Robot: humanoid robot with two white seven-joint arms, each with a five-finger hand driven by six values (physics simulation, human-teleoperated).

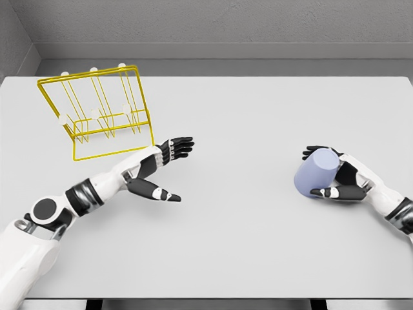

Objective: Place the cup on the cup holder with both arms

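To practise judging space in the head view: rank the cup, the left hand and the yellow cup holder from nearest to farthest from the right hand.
1. Cup: grasped in the right hand, right side.
2. Left hand: open, left of centre.
3. Yellow cup holder: far left corner of the table.

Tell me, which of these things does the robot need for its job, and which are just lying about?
Needed for the job:
- pale blue plastic cup, grasped in the right hand
- yellow wire cup holder, far left of the table
- left hand, open, holding nothing

Just lying about:
- nothing; only the white table carrying everything
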